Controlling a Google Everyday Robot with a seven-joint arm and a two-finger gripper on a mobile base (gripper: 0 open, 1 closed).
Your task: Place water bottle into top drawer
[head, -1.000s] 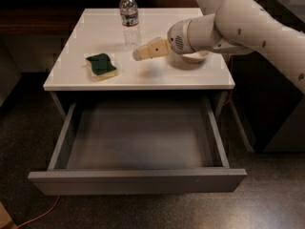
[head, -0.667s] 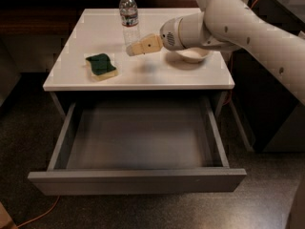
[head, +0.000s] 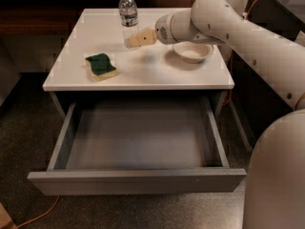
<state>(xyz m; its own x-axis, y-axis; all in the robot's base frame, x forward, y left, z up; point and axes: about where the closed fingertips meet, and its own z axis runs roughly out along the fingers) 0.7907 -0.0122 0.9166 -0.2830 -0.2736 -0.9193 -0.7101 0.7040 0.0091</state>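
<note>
Hand (head: pixel 134 39) hovers low over the middle of the surface (head: pixel 143 73), pointing left, its tan tip just beside the bottle's (head: pixel 127 13) lower right side. Whether it is wide or narrow cannot be told. A white arm (head: pixel 228 27) carries it in from the right. Below the surface the drawer (head: pixel 138 180) stands open, its grey inside showing. A white bowl (head: pixel 193 52) sits right of the hand, and a green sponge (head: pixel 101 66) lies front left. The bottle stands upright and capped near the middle of the surface, outside the drawer.
</note>
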